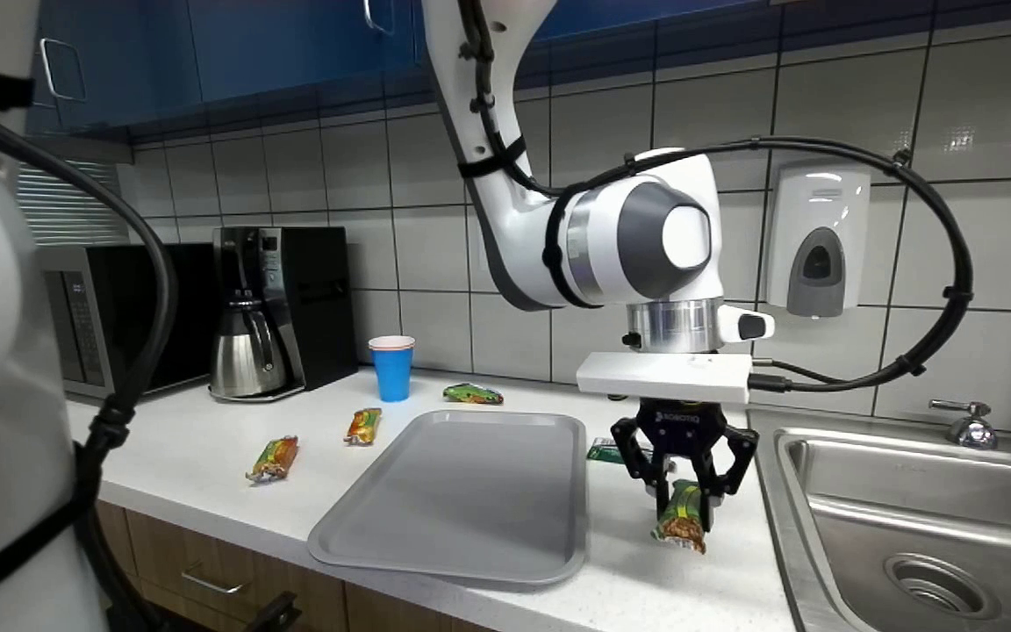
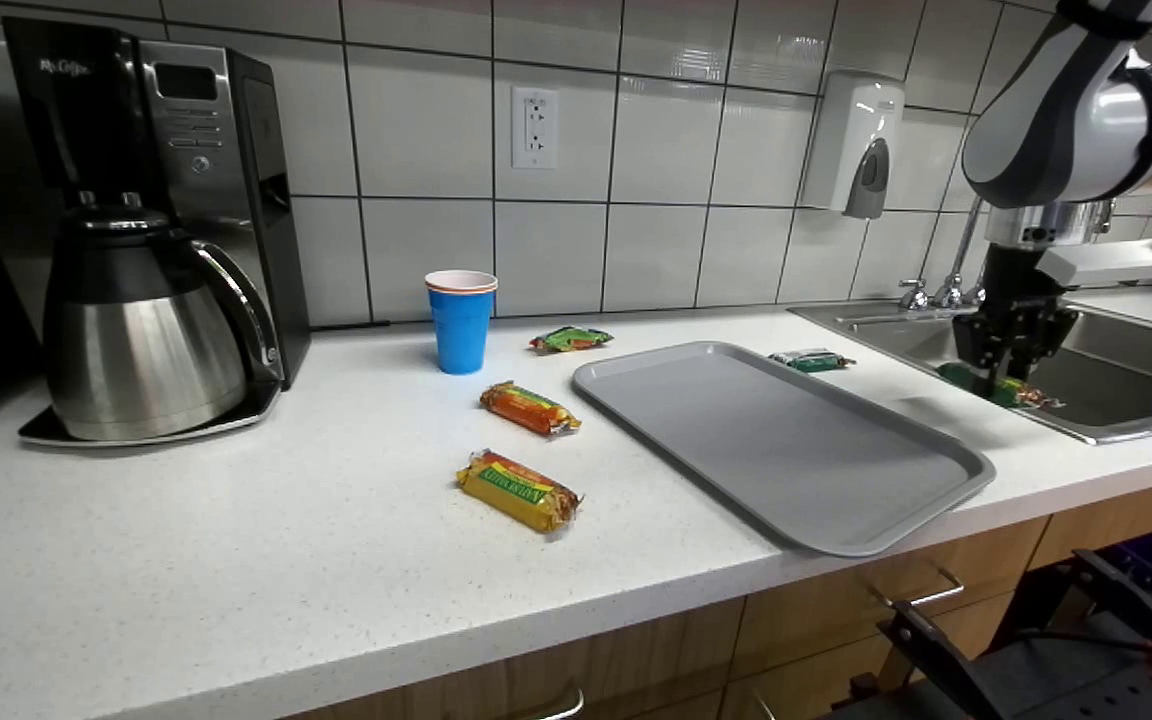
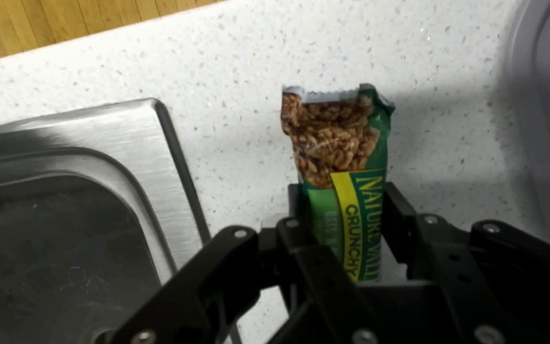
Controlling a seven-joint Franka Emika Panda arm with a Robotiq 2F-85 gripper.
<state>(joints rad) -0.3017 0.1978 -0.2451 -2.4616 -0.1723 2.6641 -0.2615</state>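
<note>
Area: white ctr (image 2: 236, 560) is running along tiled wall (image 2: 546, 255); steel sink (image 3: 141, 143) is interrupting it, gray tray (image 1: 479, 491) is lying nearby. Tool: gripper (image 1: 684, 511) is pointing down over the strip btwn sink and tray — fingers (image 3: 399, 224) are pressing both long sides of the green Crunchy bar (image 3: 344, 184), i.e. clamped on it near mid-length. Bar is apparently hanging just above ctr (underside contact not verifiable from these angles).

Handling, est.: bar is likely weighing little; prob. stiff but brittle, crumbling if squeezed hard; its wrapper is looking slick, poss. slipping under a slack hold. Rec.: taking it across the narrow width, near the middle, w/ light pressure, keeping off the crimped ends.

Count, lg. to sm.: 1 sink; 1 microwave (image 1: 124, 316) and 1 coffee maker (image 2: 216, 200) (1 carafe (image 2: 141, 350) incl.) are standing well apart from gripper; 1 tray; 1 soap dispenser (image 1: 820, 202) is hanging on wall; 1 blue cup (image 2: 463, 330) is standing upright, nested qty unclear; 5 bars total — 1 in grip, 4 lying loose: dark-green bar (image 2: 813, 361) just beside tray, bright-green bar (image 2: 571, 340) near cup, orange bar (image 2: 531, 408), yellow bar (image 2: 519, 492).
</note>
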